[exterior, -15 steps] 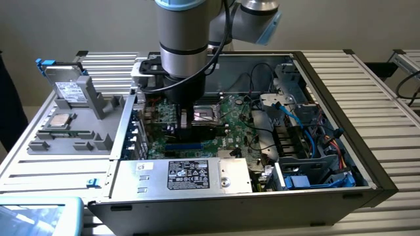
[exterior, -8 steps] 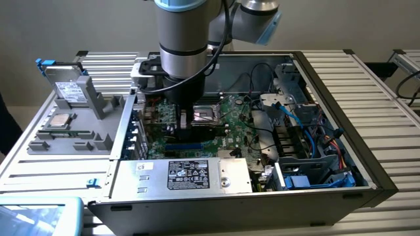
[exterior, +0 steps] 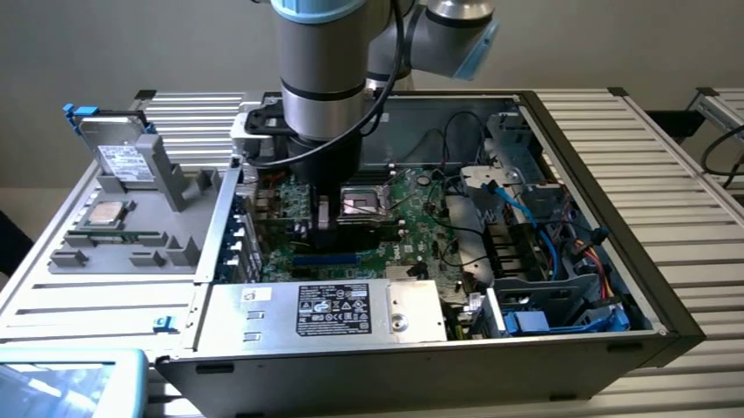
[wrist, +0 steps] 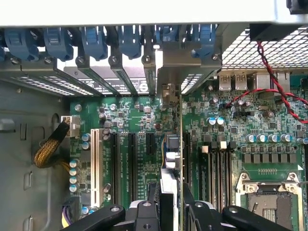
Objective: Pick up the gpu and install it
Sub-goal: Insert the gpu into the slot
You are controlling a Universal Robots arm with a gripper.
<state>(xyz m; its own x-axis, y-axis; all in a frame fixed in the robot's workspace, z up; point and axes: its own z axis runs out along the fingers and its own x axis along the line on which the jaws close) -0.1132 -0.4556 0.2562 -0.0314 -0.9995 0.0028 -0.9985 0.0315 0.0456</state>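
Slatted aluminium worktop (exterior: 680,157) carrying an open desktop computer case (exterior: 651,335), with the motherboard (wrist: 139,120) facing up. The gpu (wrist: 169,159) is inside the case, held on edge over the motherboard. The fingers (wrist: 188,202) pinch its two faces near the middle of its length, so from the wrist it appears as a thin strip.

Its long axis runs straight away from the fingers toward the rear wall of the case, parallel to the black expansion slots (wrist: 131,163) and the white slot (wrist: 94,163) beside them. The metal end bracket (wrist: 180,72) forms the far end and sits at the row of rear openings under the blue retaining clips (wrist: 130,41). The card lies between those free slots and the memory slots (wrist: 216,163). The slot beneath it is hidden by the card, so whether its edge connector has entered cannot be told.

In the exterior view the arm (exterior: 326,78) reaches down from twelve o'clock onto the board. The CPU socket (exterior: 362,206) lies just at three o'clock of the fingers, the power supply (exterior: 337,309) at six o'clock, and the drive cage (exterior: 558,287) toward four o'clock. Outside the case, at nine o'clock, a grey parts stand (exterior: 139,235) holds a hard drive (exterior: 122,161) and a processor (exterior: 107,213).
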